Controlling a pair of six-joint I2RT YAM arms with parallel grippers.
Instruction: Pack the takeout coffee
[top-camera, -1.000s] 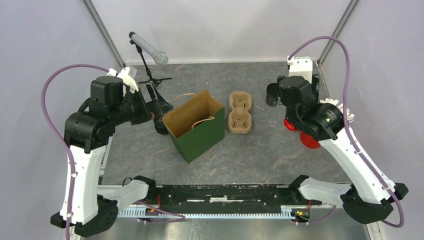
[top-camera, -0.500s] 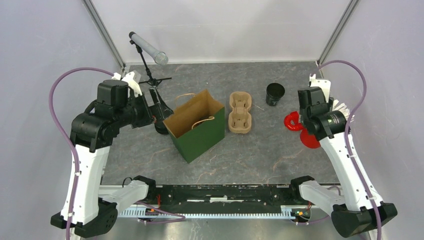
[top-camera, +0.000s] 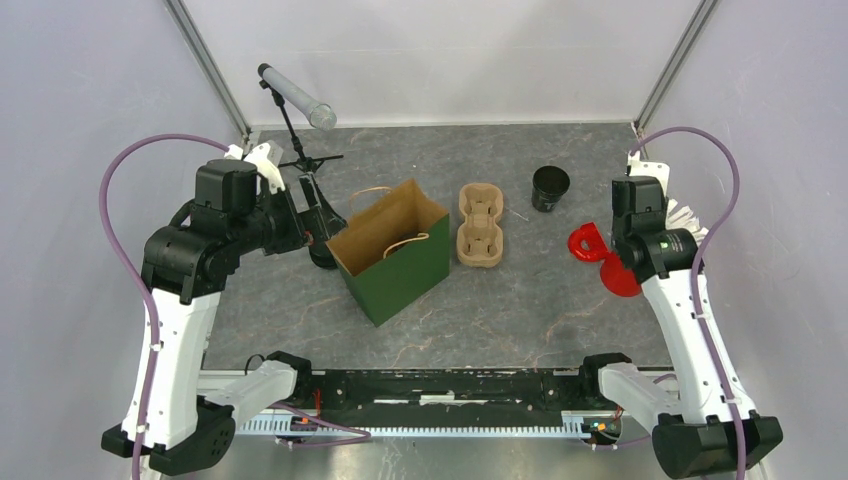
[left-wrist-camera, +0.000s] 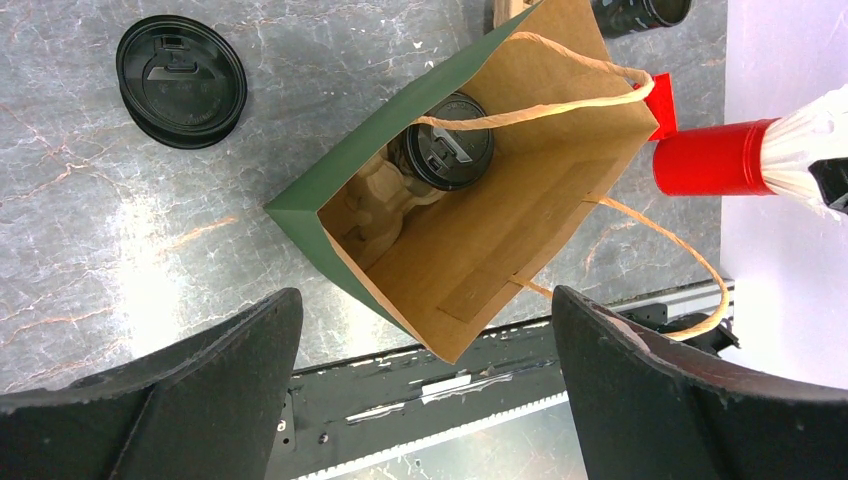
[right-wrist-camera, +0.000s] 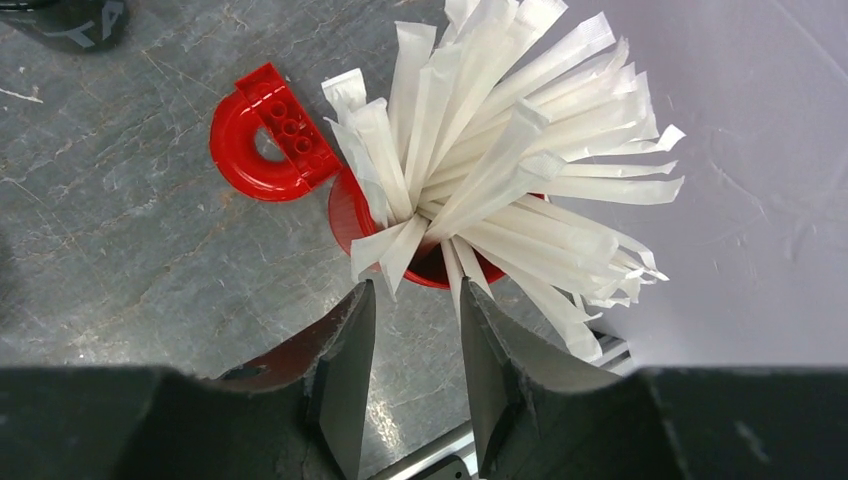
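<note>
My left pincer (left-wrist-camera: 425, 300) wide open over green bag (left-wrist-camera: 540, 200); takeout coffee (left-wrist-camera: 447, 155) inside, in pulp tray (left-wrist-camera: 375, 203), lid embossing unreadable. My right pincer (right-wrist-camera: 418, 300) slightly parted, empty, over wrapped straws (right-wrist-camera: 500, 130).

I'm seeing a robotics lab test cell: blank pale walls (top-camera: 450, 50) box in the grey marbled table (top-camera: 560, 310), metal frame posts (top-camera: 208, 65) rise from its far corners, a tube (top-camera: 295, 95) on a tripod (top-camera: 303, 160) stands at the far left corner, and a black rail (top-camera: 440, 385) lines the near edge.
</note>
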